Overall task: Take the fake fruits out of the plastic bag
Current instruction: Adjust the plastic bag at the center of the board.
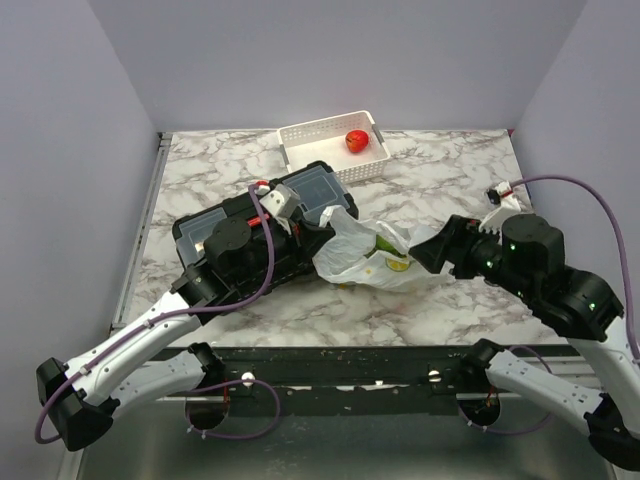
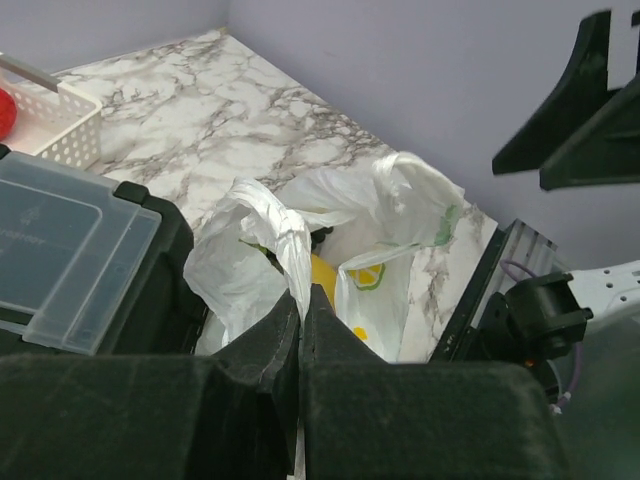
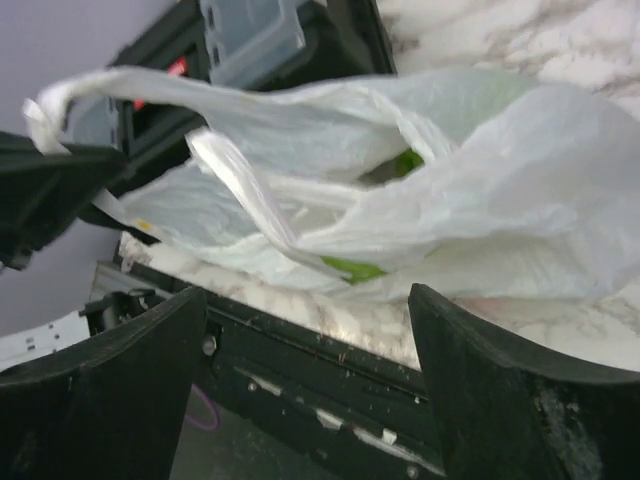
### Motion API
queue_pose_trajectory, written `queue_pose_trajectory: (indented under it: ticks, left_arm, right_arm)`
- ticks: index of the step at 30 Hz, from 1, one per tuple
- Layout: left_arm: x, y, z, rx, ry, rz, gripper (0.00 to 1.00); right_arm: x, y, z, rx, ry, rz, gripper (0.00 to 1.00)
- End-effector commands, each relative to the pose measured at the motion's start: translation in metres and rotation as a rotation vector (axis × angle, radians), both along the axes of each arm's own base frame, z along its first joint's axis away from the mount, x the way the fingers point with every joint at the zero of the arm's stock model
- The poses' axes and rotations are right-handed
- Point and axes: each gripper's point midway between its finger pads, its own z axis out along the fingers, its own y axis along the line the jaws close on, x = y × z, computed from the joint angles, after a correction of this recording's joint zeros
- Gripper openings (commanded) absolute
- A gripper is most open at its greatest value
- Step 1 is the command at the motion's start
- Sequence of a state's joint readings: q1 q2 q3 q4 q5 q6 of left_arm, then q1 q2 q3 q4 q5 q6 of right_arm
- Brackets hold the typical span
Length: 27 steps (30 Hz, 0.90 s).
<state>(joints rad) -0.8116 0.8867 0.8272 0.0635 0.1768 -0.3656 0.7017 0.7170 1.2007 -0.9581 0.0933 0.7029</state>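
Left end effector (image 2: 300, 335): closed tight on a twisted handle of the plastic bag (image 2: 395, 215), holding this handle up over the right end of the black toolbox (image 1: 250, 245). Right end effector (image 3: 305, 385): wide open, gripping nothing, high over the desk (image 1: 455, 175) and pointing straight at the bag.

Between the two, the bag itself, stretched with its long axis roughly left to right across the desk. One end lifted by the left pinch, the other slumped on the marble just in front of the right fingers (image 3: 95, 400). From the right wrist, a mouth gaping toward that side, with a second handle (image 3: 235, 175) hanging loose across it. Inside, something green (image 3: 352, 268) low in the folds. From the left wrist, something yellow (image 2: 322, 278) just behind the pinched handle. Number of fruits not possible to tell through the plastic.

Judged from this: right arm the nearer one to the opening. Probably a reach forward into the mouth, under the loose handle, with the left pinch as anchor against sliding. Thin, crinkly film, likely to fold over the fingers and to get caught together with a fruit.

Further out: smooth marble-patterned top, probably giving little grip to the bag. Toolbox right beside the bag on its left, apparently touching. White basket (image 1: 330, 150) well apart at the far side, with one red fruit (image 1: 356, 140) in it. Pale walls (image 1: 350, 60) closing the desk on three sides, well back from the bag.
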Motion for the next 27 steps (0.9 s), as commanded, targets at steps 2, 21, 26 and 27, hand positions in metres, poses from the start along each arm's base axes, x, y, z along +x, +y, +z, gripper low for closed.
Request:
queue_pose_trajectory:
  ticks: [2, 21, 26, 27]
  left_arm:
    - [-0.013, -0.003, 0.007, -0.058, 0.019, -0.057, 0.0]
    - [-0.026, -0.024, 0.062, -0.242, 0.078, -0.187, 0.0]
    - [-0.023, -0.022, 0.065, -0.251, 0.067, -0.164, 0.0]
    - [-0.022, -0.022, 0.065, -0.248, 0.058, -0.158, 0.0]
  right_arm:
    - [0.013, -0.016, 0.078, 0.06, -0.315, -0.044, 1.0]
    - [0.082, 0.108, -0.052, -0.009, -0.031, 0.231, 0.27]
    - [0.065, 0.068, -0.13, -0.075, 0.188, 0.014, 0.21]
    - [0.057, 0.053, -0.15, -0.088, 0.23, -0.049, 0.21]
